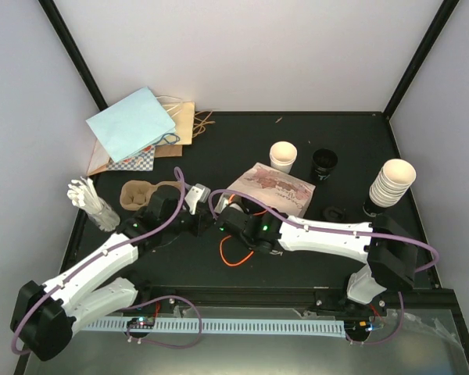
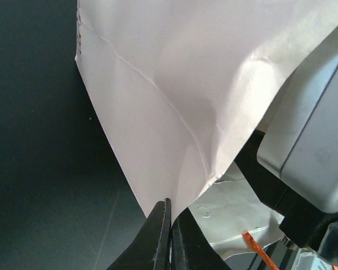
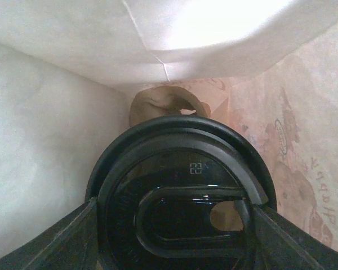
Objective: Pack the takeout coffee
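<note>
The printed cream paper bag (image 1: 270, 187) lies on its side mid-table, mouth toward the arms. My left gripper (image 2: 170, 211) is shut on the bag's paper edge (image 2: 186, 84) and holds the mouth up; in the top view it is at the bag's left corner (image 1: 197, 199). My right gripper (image 3: 177, 236) reaches inside the bag, its fingers (image 3: 62, 236) on both sides of a takeout coffee's round black lid (image 3: 180, 191). The cup's body is hidden under the lid. A brown moulded shape (image 3: 163, 104) lies deeper in the bag.
A stack of cups (image 1: 392, 181), one open cup (image 1: 283, 156), black lids (image 1: 324, 162) and a loose lid (image 1: 334, 212) sit at the back right. A pulp tray (image 1: 138, 194), white stirrers (image 1: 94, 201) and a blue bag (image 1: 131, 123) are at the left. The orange handle (image 1: 230, 254) trails near the bag.
</note>
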